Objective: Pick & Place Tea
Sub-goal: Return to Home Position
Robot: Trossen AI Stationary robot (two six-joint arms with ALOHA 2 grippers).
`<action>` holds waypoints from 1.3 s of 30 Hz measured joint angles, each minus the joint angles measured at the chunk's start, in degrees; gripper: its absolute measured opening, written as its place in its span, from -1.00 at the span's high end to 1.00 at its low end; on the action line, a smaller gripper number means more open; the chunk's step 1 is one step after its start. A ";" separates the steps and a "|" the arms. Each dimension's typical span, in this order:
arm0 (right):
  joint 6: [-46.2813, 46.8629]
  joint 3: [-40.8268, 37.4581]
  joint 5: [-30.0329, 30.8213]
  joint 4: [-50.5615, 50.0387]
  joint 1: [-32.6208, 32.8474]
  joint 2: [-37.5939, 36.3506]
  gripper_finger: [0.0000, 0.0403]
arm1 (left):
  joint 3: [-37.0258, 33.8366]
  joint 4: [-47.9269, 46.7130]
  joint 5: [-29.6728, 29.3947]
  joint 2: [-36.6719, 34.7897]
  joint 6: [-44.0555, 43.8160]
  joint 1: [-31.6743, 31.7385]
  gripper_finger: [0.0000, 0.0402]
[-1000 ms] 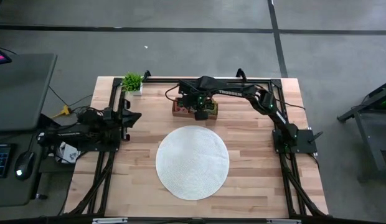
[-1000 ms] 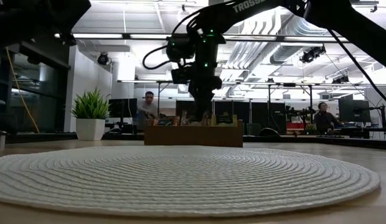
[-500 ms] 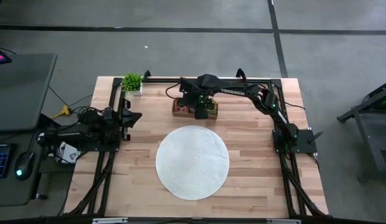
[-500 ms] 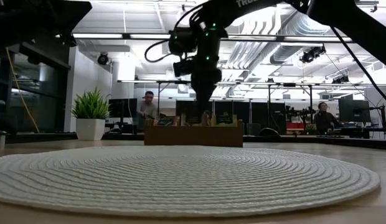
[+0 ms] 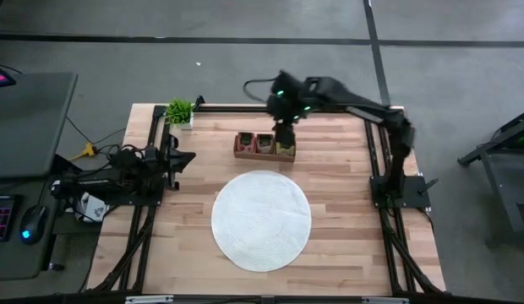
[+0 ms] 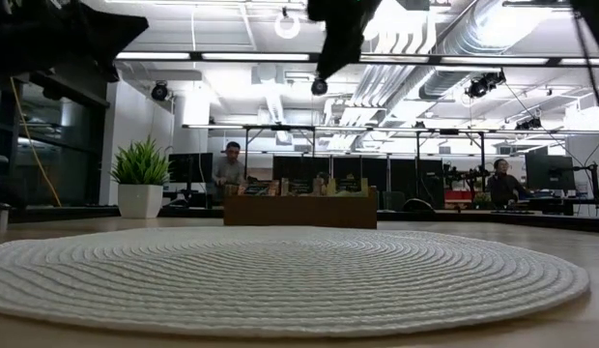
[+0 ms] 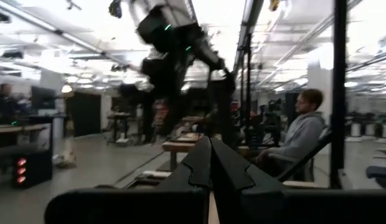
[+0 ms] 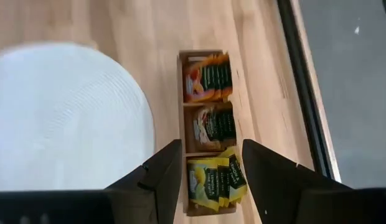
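**Tray, mat and plant on the desk**

A brown three-compartment wooden tray (image 5: 264,158) sits toward the far edge of the pale wood desk (image 5: 346,211), just beyond a round white woven mat (image 5: 261,219). A small potted plant (image 5: 180,111) stands at the far left corner. Two people (image 6: 227,166) (image 6: 499,181) show in the room behind.

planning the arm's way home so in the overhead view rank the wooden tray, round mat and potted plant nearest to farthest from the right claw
1. wooden tray: right under the open right claw, back middle of the table.
2. round mat: in front, table centre.
3. potted plant: back left corner; the left claw waits at the left edge.
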 joint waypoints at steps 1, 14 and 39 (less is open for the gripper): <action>0.38 -1.28 -1.11 0.66 -0.43 -1.90 0.18 | 0.00 -0.49 -0.77 0.00 -0.08 0.00 1.00; 12.36 -49.35 -6.45 38.25 -5.20 -40.59 0.18 | 0.00 -6.54 0.94 0.02 1.06 0.00 1.00; 45.78 -104.16 -12.97 83.90 -4.03 -85.83 0.18 | 0.00 -12.46 -0.86 0.00 2.58 0.00 1.00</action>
